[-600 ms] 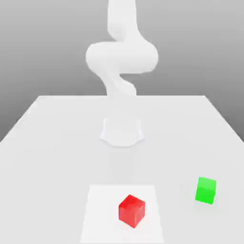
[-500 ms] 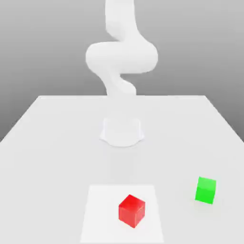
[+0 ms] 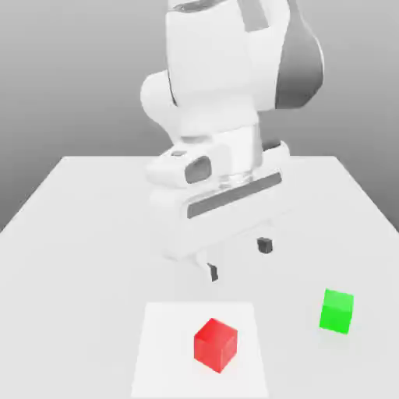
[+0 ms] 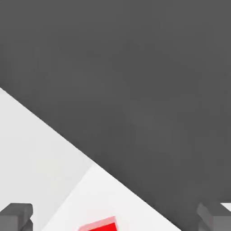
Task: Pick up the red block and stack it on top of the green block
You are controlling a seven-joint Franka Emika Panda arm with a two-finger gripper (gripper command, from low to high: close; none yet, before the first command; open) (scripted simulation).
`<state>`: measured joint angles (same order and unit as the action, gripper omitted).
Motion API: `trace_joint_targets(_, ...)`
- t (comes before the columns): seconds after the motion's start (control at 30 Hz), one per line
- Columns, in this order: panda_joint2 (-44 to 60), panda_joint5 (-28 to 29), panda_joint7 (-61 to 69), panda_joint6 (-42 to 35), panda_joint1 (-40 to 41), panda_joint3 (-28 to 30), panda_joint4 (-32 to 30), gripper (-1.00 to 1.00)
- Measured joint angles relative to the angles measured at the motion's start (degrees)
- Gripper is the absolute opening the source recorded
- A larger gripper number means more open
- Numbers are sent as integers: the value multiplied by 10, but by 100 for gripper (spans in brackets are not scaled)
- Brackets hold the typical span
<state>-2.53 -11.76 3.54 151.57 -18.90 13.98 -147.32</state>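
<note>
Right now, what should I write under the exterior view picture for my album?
The open tool hovers above the table, near the red block.

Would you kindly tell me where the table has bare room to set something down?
In the exterior view, the table is bare left of the white patch, and between that patch and the green block. It is tighter around the red block, with the open jaws hanging above and behind it.

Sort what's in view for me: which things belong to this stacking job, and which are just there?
Part of the job:
- red block
- green block
- gripper, open and empty

Just there:
- white square under the red block
- table
</note>
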Motion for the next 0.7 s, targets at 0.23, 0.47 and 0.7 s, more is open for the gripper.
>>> trace_joint_targets(0.23,111,57,59,79,1,2,-34,0)
trace_joint_targets(0.47,201,1,103,151,39,-48,-22,-100)
trace_joint_targets(0.7,193,7,98,144,36,-44,-23,-100)
